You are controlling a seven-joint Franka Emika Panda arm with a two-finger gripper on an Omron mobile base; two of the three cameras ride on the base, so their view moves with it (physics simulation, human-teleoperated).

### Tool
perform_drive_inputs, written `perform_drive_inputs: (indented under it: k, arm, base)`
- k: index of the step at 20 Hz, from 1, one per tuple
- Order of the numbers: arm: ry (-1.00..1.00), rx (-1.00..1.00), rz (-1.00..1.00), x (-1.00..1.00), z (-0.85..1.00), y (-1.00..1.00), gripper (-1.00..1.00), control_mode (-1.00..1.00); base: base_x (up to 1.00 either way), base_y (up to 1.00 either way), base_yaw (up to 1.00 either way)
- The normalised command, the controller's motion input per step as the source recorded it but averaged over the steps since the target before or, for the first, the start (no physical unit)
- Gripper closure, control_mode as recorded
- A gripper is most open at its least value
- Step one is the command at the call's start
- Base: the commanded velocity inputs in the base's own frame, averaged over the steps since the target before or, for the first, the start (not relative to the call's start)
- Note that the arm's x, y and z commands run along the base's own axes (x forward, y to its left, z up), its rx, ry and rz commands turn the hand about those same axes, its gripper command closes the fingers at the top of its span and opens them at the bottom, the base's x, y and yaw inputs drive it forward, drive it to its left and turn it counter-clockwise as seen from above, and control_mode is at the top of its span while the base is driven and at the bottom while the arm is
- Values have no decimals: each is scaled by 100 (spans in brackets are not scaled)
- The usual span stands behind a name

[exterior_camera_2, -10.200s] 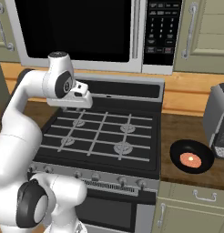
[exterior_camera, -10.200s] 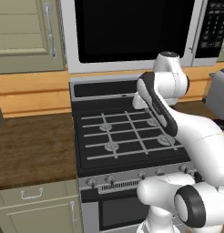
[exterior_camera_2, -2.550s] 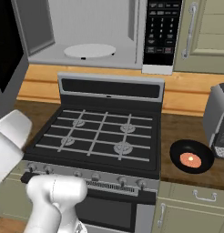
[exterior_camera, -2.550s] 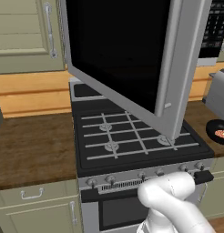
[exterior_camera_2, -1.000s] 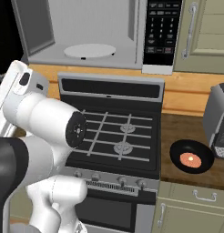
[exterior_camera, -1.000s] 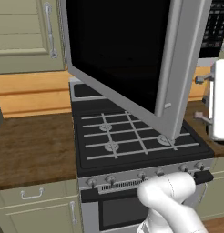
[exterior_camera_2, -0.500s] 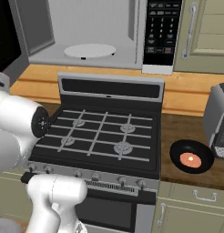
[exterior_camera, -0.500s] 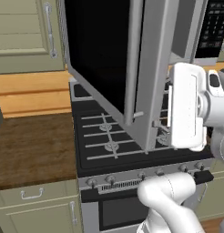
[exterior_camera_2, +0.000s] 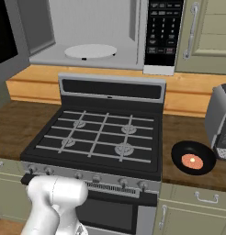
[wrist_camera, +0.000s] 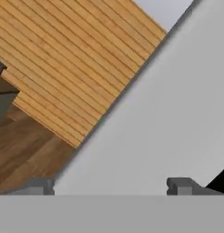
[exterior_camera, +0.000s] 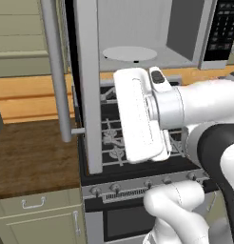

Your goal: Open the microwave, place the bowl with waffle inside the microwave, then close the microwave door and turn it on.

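The microwave (exterior_camera_2: 110, 32) stands open above the stove, showing its pale interior and white turntable (exterior_camera_2: 90, 51), with the black button panel (exterior_camera_2: 164, 32) on its right. The microwave door (exterior_camera: 88, 86) is swung far out, seen edge-on, its long silver bar handle (exterior_camera: 56, 71) facing left. The bowl with waffle (exterior_camera_2: 194, 158), black with a round orange-brown piece inside, sits on the wooden counter right of the stove. In the hand view my gripper (wrist_camera: 111, 186) is open, nothing between its fingertips (wrist_camera: 41, 185), facing a slanted pale grey surface and wooden planks.
A black gas stove (exterior_camera_2: 101, 133) lies under the microwave. A grey coffee machine stands just right of the bowl. Beige cabinets (exterior_camera_2: 206, 32) flank the microwave. My white arm (exterior_camera: 157, 114) crosses in front of the stove in the left base view.
The microwave door has swung further open, now edge-on in the left base view. My arm has swept left in front of the stove and only its lower part still shows in the right base view.
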Motion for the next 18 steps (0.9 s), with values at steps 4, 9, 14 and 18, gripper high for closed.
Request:
perform_drive_inputs:
  k: [4,9,14,18]
  arm:
    - [20,-36,0,10,0,100,-100,-100]
    - [1,-27,5,-46,-5,98,-100,-100]
    - [-1,-18,12,-100,-15,16,-100,-100]
    - [0,-14,-4,-69,-19,-64,-100,-100]
  base:
    - [0,0,0]
    - [0,0,0]
    - [0,0,0]
    - [0,0,0]
